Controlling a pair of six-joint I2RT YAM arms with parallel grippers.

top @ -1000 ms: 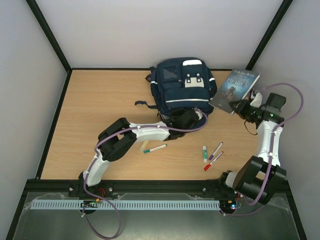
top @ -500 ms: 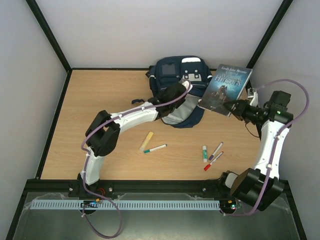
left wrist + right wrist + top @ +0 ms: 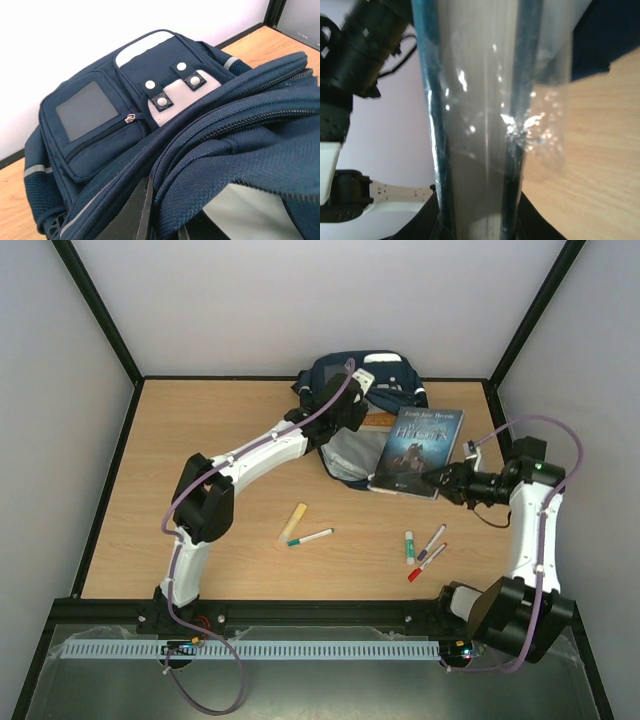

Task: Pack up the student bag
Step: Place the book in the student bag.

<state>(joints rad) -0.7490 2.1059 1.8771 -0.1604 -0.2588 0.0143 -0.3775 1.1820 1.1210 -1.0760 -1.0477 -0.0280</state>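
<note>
Closest to the arm bases, small things lie on the wooden table [image 3: 180,470]; a red pen [image 3: 426,563], a purple pen [image 3: 432,541] and a short white stick with a green cap [image 3: 409,547] sit close together on the right side; a white pen with green ends [image 3: 311,537] and a flat yellow stick [image 3: 293,522] lie just beside each other nearer the middle. A bit further back, the right gripper [image 3: 442,483] pinches the near right corner of a book [image 3: 417,448]; in the right wrist view the book's edge sits squeezed between the two fingers, shiny and blurry up close; the book has a dark blue cover with pale writing at the top; it is tilted, and its far left part reaches over the open mouth of the bag. Farthest away, the student bag [image 3: 385,390] sits at the back edge of the table, close to the wall and a little right of the middle; its mouth is open toward the arms and the grey lining [image 3: 348,455] shows inside. The left arm stretches long across the table to the bag; the left gripper [image 3: 352,412] has its fingers pressed together on the blue cloth at the open edge; the left wrist view shows bunched blue cloth with a zip right in front, and past it a front pocket and the grey-white patch [image 3: 172,92] with round snaps.
</note>
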